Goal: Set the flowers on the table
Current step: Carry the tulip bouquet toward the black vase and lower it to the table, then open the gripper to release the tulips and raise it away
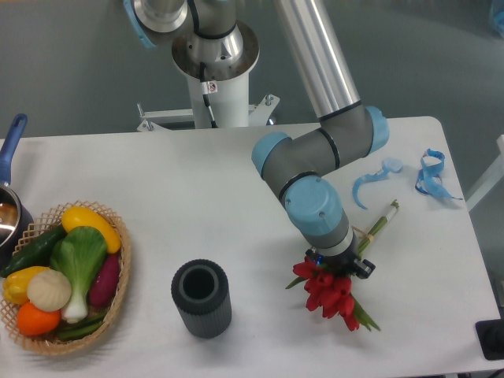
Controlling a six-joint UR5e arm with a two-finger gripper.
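While directly under the gripper (340, 268), flowers (332, 291) lying on table (197, 181), stems toward far right; grip hidden, cannot tell.

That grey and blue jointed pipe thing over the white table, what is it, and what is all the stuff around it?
It is a robot arm, seen from one fixed camera looking down from above. Its end effector is over a bunch of red tulips with pale green stems lying on the white table; its fingers are hidden, so I cannot tell whether it grips them. Also on the table: a dark grey ribbed cylinder, a round wicker basket of vegetables, curly blue ribbon pieces, and a pot with a blue handle at the left edge.
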